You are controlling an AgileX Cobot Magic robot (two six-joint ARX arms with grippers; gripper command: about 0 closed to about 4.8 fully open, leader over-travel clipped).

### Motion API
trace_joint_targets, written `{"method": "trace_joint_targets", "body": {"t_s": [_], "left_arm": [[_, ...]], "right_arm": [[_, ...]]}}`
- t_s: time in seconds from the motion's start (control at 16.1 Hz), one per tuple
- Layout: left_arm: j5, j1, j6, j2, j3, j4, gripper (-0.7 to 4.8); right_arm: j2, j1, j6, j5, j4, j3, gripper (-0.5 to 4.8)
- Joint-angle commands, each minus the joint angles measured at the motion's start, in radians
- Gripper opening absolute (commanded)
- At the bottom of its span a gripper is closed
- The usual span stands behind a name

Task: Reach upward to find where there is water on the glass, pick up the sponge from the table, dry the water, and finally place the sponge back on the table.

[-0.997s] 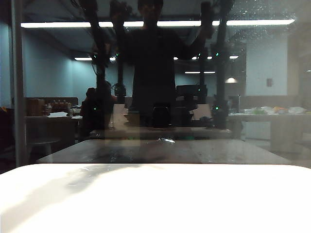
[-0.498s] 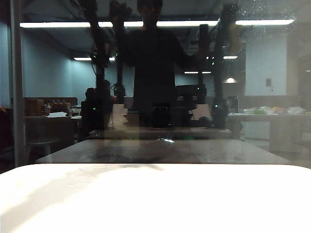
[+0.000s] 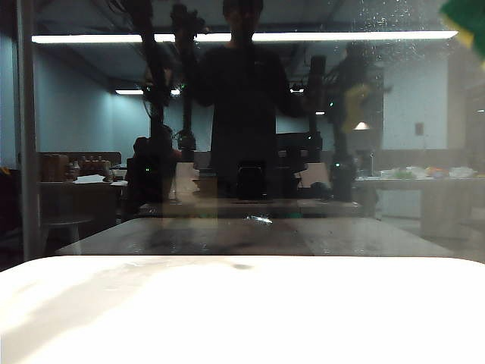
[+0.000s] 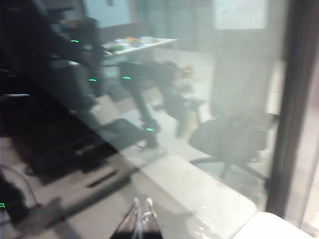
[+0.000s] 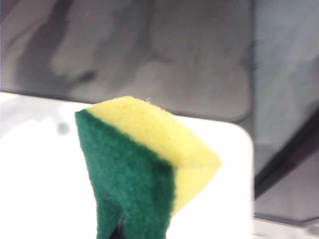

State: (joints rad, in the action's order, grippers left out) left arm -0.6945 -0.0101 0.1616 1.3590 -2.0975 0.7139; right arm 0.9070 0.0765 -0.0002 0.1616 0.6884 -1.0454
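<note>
The sponge point(image 5: 144, 164), yellow foam with a dark green scouring face, fills the right wrist view. My right gripper point(image 5: 118, 233) is shut on its lower end, and the sponge hides the fingers almost entirely. In the exterior view only a blurred corner of the sponge point(image 3: 466, 19) shows, high up before the glass point(image 3: 250, 136). Water point(image 3: 394, 19) speckles the pane just left of it as fine whitish droplets. My left gripper point(image 4: 141, 206) is shut and empty, pointing at the glass point(image 4: 164, 99) above the table. The white table point(image 3: 242, 318) lies below.
A grey vertical frame strip point(image 3: 26, 136) runs down the pane's left side, and a dark frame post point(image 4: 291, 109) stands beside the table's rounded corner point(image 4: 269, 226). The pane mirrors a dark figure, both arms and a dim sponge image.
The sponge has come down into the exterior view's upper right corner. The right arm's mirrored image has shifted right and lower. The arm's shadow on the table has faded.
</note>
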Motion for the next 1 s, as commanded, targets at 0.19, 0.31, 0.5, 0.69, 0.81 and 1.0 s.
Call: {"method": "trace_joint_targets", "body": {"t_s": [0.19,0.31,0.5,0.69,0.81,1.0], "left_arm": [[0.002,-0.002,0.026,-0.098,0.095,0.011,-0.06],[0.002,-0.002,0.026,-0.137,0.147,0.019,-0.05],[0.003,-0.002,0.042,-0.200,0.237,0.018,-0.06],[0.002,-0.002,0.049,-0.283,0.357,0.021,-0.06],[0.003,-0.002,0.049,-0.333,0.415,0.023,-0.06],[0.047,-0.002,0.051,-0.445,0.527,0.021,-0.06]], "right_arm": [[0.002,0.001,0.101,0.133,-0.245,0.243,-0.06],[0.007,0.011,0.110,0.156,-0.309,0.341,-0.06],[0.026,0.053,0.113,0.157,-0.360,0.417,-0.06],[0.135,0.165,0.114,0.156,-0.430,0.433,-0.06],[0.208,0.221,0.134,0.156,-0.491,0.433,-0.06],[0.367,0.309,0.196,0.156,-0.616,0.433,-0.06]]}}
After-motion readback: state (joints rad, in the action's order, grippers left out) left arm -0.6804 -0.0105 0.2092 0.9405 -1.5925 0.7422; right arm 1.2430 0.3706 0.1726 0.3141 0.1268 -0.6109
